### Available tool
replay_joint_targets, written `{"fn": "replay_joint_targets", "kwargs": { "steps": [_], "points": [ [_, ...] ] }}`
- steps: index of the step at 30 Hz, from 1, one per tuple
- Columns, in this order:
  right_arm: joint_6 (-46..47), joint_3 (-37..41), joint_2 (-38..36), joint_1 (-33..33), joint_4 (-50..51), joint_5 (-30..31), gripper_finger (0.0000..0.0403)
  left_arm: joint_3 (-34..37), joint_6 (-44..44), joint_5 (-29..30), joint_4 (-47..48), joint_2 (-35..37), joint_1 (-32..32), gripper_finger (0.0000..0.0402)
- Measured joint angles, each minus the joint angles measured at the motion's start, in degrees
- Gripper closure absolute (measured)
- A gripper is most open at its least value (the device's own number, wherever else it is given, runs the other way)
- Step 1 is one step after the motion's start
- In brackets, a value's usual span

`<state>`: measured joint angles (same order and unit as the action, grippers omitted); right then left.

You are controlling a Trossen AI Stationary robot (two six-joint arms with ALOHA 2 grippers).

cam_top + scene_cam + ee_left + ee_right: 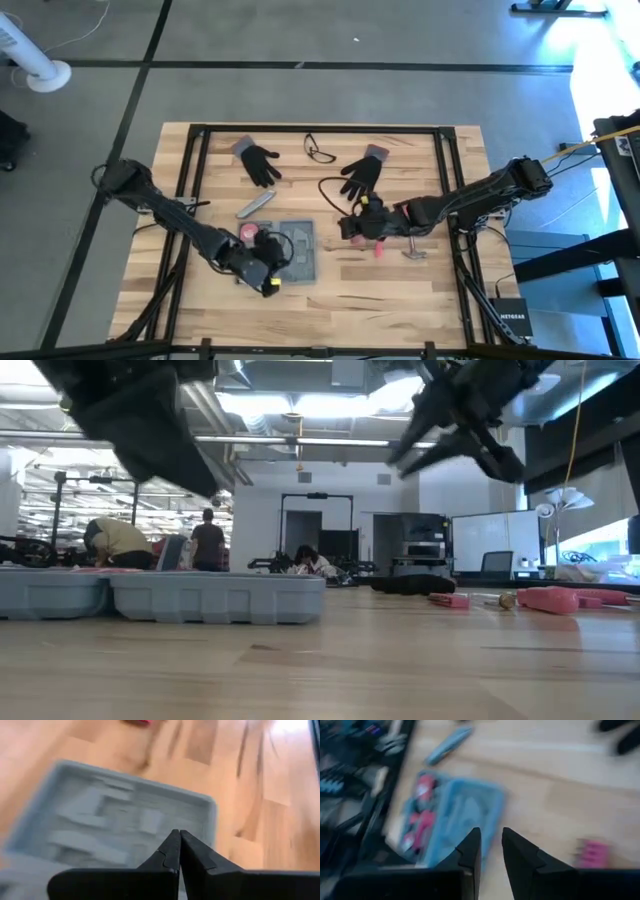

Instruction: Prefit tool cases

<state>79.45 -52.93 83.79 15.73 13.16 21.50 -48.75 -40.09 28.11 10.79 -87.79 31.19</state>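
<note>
Case (291,251) lies open and flat on the surface (400,290), front-left of centre, recesses up, so tools can drop straight in. Red/pink bits already sit in its left half, seen in the right wrist view.

Left tool (268,281) hovers over the middle of the case's near edge, fingers pressed together, nothing held. It's on the move above the case, not touching it. Left wrist view looks right down on the grey recesses (125,815), tips shut.

Right tool (352,229) sits just right of the case, over bare wood, fingers a narrow gap apart w/ nothing visible between them. Seems to be between pick-ups: pink handled tool (379,249) and a small metal part (413,254) lie just beside it, likely next in line for fitting.

Rest of layout reads as staging: two black gloves (262,163) at the back, glasses (320,151) between them, slim grey bar (256,205) behind the case, all apart from the work zone.

Surface is light wood planks w/ a dark metal frame around it. Floor is grey concrete; white fan (40,62) at back left. Low view shows an open workshop w/ ceiling lights, and people (208,541) well beyond the surface, not involved.
</note>
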Motion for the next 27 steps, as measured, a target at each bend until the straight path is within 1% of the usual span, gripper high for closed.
{"fn": "replay_joint_targets", "kwargs": {
  "steps": [3,4,6,9,13,15,20,22,24,27],
  "points": [
    [-1.8,0.0,1.7,0.1,-2.8,-1.7,0.0384,-0.1,-1.2,4.0,8.8,5.1,-0.5,0.0401],
    [-1.8,0.0,2.5,0.1,-4.4,-1.9,0.0392,-0.1,-2.5,5.3,12.8,6.9,-0.6,0.0401],
    [-1.7,0.0,4.5,0.1,-7.7,-2.6,0.0396,-0.1,-6.2,7.1,20.9,9.8,-0.6,0.0402],
    [-1.8,-1.7,9.2,0.1,-14.0,-4.0,0.0401,1.0,-14.2,7.0,31.4,12.9,-0.5,0.0401],
    [-3.9,-10.4,18.3,1.1,-16.0,-7.8,0.0402,3.6,-24.3,4.3,38.0,14.2,0.4,0.0402],
    [-4.9,-16.0,23.4,1.5,-14.3,-10.7,0.0403,5.4,-27.2,2.1,37.9,14.1,0.4,0.0401],
    [-5.0,-28.8,33.4,2.1,-6.5,-14.1,0.0403,10.2,-31.3,-4.5,34.1,13.2,0.5,0.0401],
    [-5.0,-32.0,35.9,2.0,-3.4,-15.9,0.0403,11.9,-32.2,-6.3,32.7,13.1,0.8,0.0401],
    [-4.9,-34.3,37.5,2.2,1.6,-16.4,0.0403,13.2,-32.7,-7.8,31.6,12.9,1.2,0.0401],
    [-4.9,-35.4,38.5,2.3,9.0,-16.1,0.0403,14.9,-34.3,-8.0,29.2,13.1,2.1,0.0401]
  ]
}}
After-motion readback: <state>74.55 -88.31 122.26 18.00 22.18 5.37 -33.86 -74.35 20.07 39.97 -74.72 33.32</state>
